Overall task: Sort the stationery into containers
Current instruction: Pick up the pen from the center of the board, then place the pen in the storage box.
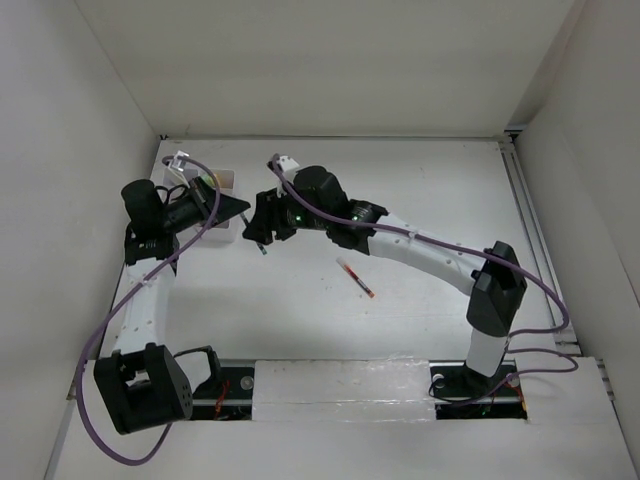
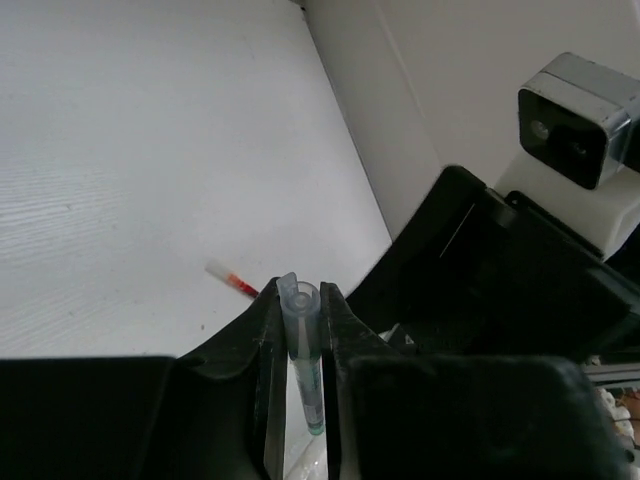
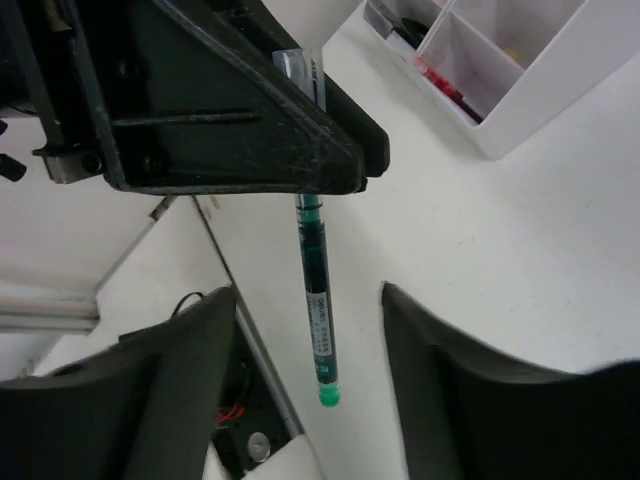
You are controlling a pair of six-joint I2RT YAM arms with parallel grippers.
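Organizer box (image 1: 225, 232) far left, loose pen (image 1: 356, 278) mid-table, to its right

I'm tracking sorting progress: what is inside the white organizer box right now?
The right wrist view of the organizer box shows red pens and, beyond them, something black. From above, the left arm covers most of the box, but a compartment with yellow and green things still shows.

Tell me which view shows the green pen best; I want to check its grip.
Right wrist: the green pen hangs nearly full-length below the left gripper, barrel and tip clear. Left wrist shows only its clear cap end, pinched in that gripper. Top external shows just a small sliver of it.
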